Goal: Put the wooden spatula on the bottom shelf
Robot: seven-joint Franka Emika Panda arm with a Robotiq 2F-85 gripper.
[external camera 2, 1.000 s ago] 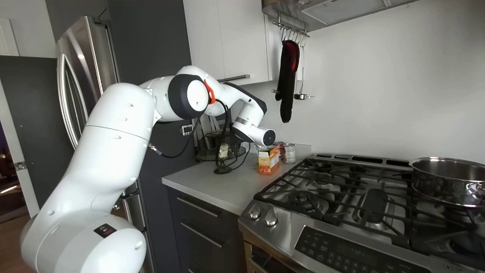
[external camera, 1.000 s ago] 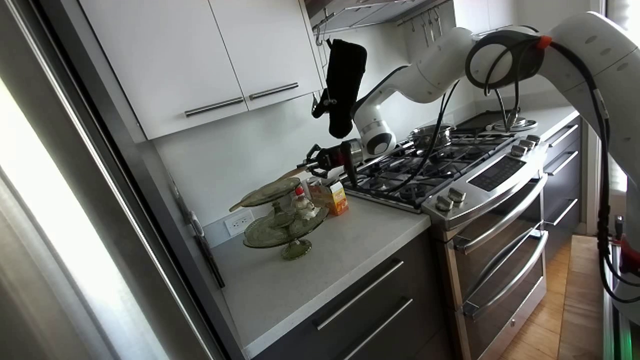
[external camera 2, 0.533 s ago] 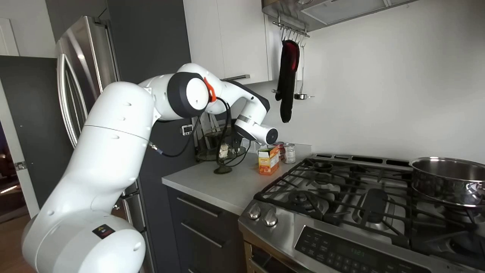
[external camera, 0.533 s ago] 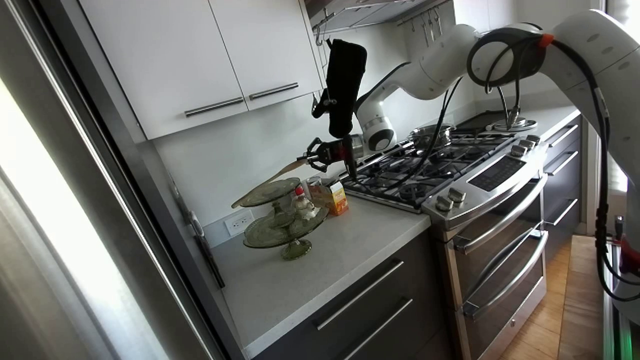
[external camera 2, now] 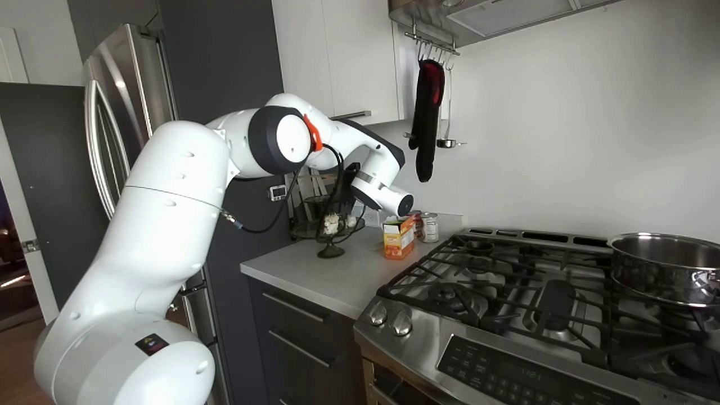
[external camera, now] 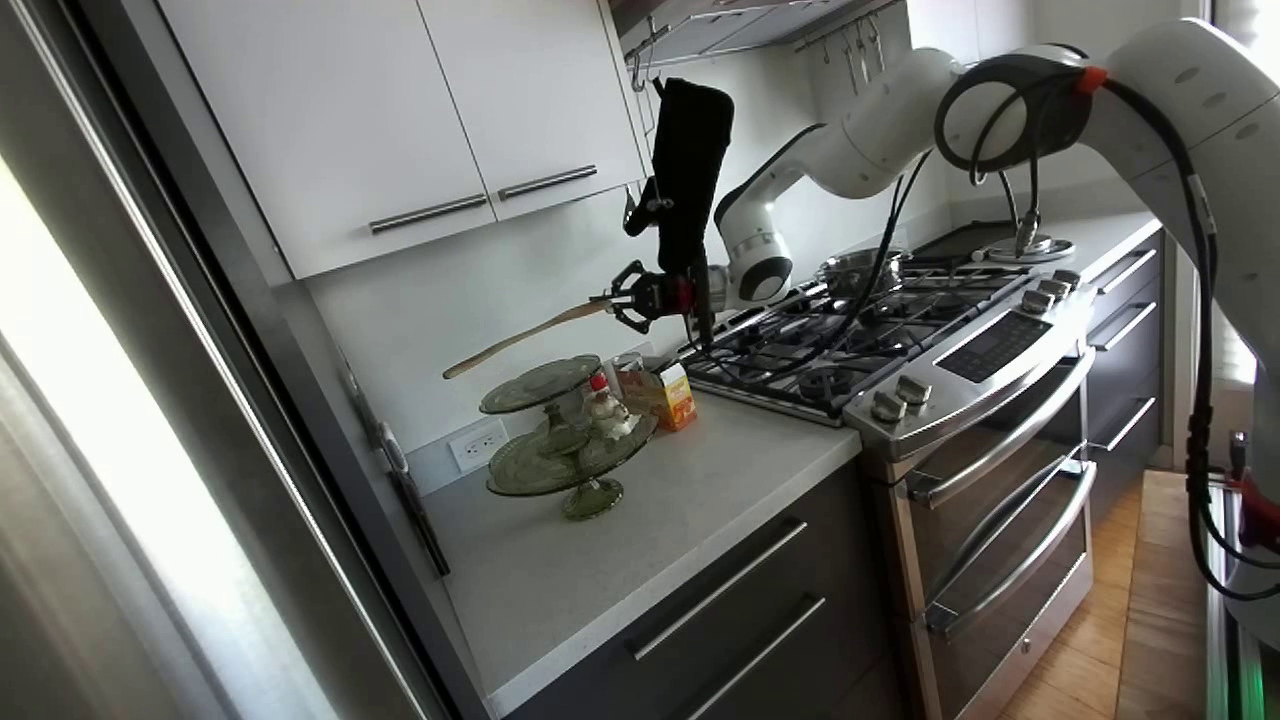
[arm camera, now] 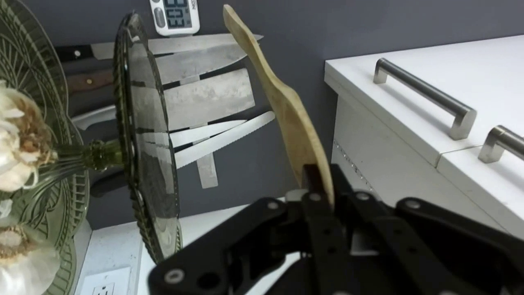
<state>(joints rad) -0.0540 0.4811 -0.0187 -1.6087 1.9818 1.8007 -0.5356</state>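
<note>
in an exterior view, the pincer [external camera: 604,300] is pinching the wooden spatula [external camera: 528,335] by one end. the spatula reaches out from it, tilted, far end lower, held in the air higher than the small upper tray [external camera: 540,386] of the green stand [external camera: 563,437]. below that tray is the bottom shelf [external camera: 525,470]. an orange box [external camera: 678,400] is on the counter [external camera: 650,500] near the stand.

in an exterior view, the white arm [external camera 2: 160,225] arches over near the stand, and the pincer's tips are hard to make out. cans [external camera 2: 429,228] are near the box, and a pot [external camera 2: 658,275] sits on the stove [external camera 2: 413,343].

in the wrist view, dark fingers [arm camera: 323,229] hold the spatula, which runs up and to the left, apart from the upper tray, in front of knives [arm camera: 208,98] on a dark wall [arm camera: 294,28]. garlic bulbs [arm camera: 16,135] lie on the bottom shelf.
</note>
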